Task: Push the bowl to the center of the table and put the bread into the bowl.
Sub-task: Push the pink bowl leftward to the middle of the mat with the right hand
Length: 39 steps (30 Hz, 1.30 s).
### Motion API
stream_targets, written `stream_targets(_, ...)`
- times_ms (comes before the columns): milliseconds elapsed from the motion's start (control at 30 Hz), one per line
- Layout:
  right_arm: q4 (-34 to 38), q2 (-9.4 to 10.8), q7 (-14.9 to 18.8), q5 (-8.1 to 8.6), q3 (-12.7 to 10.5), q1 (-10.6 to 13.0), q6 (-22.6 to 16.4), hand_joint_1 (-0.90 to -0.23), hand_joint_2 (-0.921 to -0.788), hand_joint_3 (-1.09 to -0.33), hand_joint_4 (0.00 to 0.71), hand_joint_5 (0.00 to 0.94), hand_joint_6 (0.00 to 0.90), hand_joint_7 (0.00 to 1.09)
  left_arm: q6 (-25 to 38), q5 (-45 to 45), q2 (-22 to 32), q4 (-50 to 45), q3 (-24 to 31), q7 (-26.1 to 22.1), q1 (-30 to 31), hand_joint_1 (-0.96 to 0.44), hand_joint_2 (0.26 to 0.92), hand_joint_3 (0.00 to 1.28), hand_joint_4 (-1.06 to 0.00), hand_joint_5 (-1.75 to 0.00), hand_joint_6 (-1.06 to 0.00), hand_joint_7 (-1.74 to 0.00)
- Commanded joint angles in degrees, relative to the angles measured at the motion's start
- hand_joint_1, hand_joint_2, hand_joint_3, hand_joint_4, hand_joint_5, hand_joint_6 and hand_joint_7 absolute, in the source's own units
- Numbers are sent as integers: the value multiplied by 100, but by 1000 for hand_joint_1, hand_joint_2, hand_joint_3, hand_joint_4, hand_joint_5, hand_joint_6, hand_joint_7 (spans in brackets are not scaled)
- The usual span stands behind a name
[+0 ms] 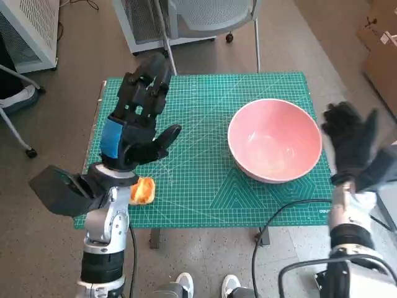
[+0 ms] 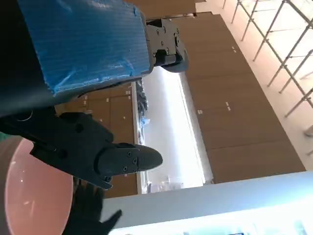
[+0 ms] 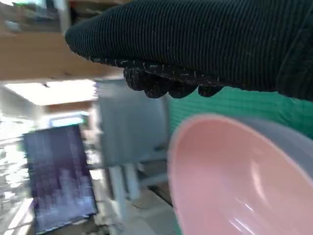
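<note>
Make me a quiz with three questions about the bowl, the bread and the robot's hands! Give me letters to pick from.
1. Where is the bread?
A. inside the bowl
B. on the green mat near the left arm
C. on the floor

2. What colour is the bowl?
A. pink
B. yellow
C. white

3. What is the left hand doing?
A. holding the bread
B. holding the bowl
C. holding nothing, fingers spread

Answers:
1. B, the bread lies on the green mat by the left forearm, near the table's front edge, far from the bowl.
2. A, the bowl is pink inside in all three views.
3. C, the left hand hangs over the mat with its fingers apart and nothing in them; the right hand is beside the bowl, also holding nothing.
</note>
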Motion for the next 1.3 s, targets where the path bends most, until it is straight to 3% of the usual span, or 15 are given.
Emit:
stream_targets(33,108,193,-137,-133,47,64,197,-527,-921,-715,248,13,353,34,80,-53,93,-193,45,22,102,-360,718,481,-53,-1,1,-549)
stream_targets(200,136,435,-124,-349,243,-9,364,-527,-921,-743,233,3,326,17,108,-64,140,-290,115,68,220,-357,720,477,-55,-2,1,-532)
stream_targets(433,122,635,-94,-453,322,-114,516,-520,-921,-759,232,2,315,10,112,-13,149,-395,129,177,333,-350,724,468,-58,-3,1,-526)
stream_targets(867,86,927,37,-454,335,-388,666,-526,-921,-754,244,3,326,15,41,73,168,-540,137,351,517,-347,753,402,-68,-6,1,-551)
stream_targets(1300,97,1087,-19,-586,439,-577,659,-506,-921,-778,229,2,327,15,-77,140,195,-544,170,420,622,-362,787,331,-80,-7,1,-547)
